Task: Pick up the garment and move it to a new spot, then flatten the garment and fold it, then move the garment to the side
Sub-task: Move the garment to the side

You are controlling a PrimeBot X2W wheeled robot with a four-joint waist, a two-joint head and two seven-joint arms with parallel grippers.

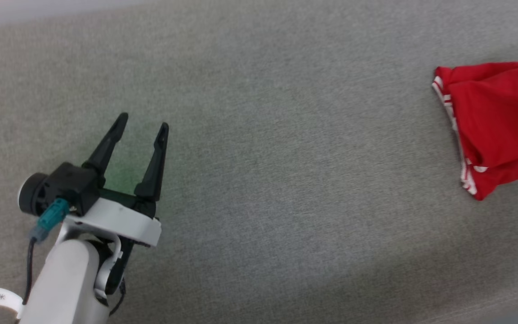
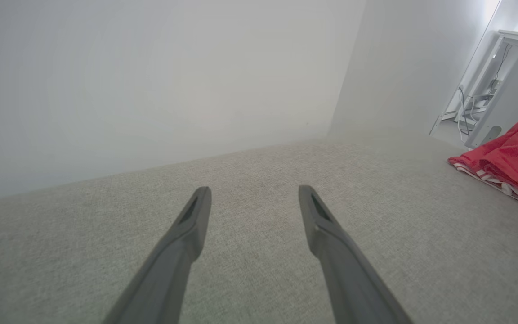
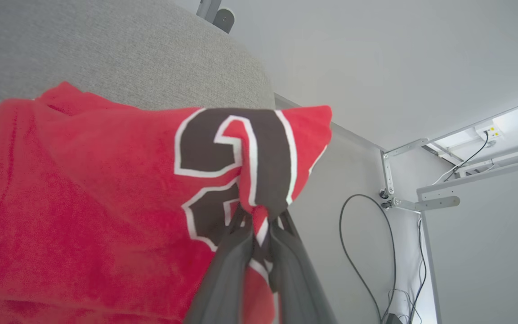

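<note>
Currently the right gripper is clamped on the garment, with both fingers pinching a fold of cloth at the black, white-edged numeral. The left gripper is empty, jaws wide apart, low over the grey surface. The garment is at the far right of the head view, well apart from the left gripper, and its striped trim lies on or just above the surface.

Step in hand, as judged: moving the folded garment to the side.

Procedure:
1. Do not loosen the clamp during transfer. The pinch takes a small bunch of cloth and may slip.
2. Raise the garment enough that the trailing cloth does not drag and bunch.
3. Carry it to the right side of the surface.
4. Lower it gradually so that the cloth stays folded.
5. Hold the left gripper clear of the garment.

Limits of view:
- The head view cuts the garment off at its right edge.
- How many layers are pinched cannot be told.
- The print is folded, and one numeral is partly readable.
- Whether the striped trim belongs to a sleeve or the neck is unclear.
- The left fingers are clear of the surface.
</note>
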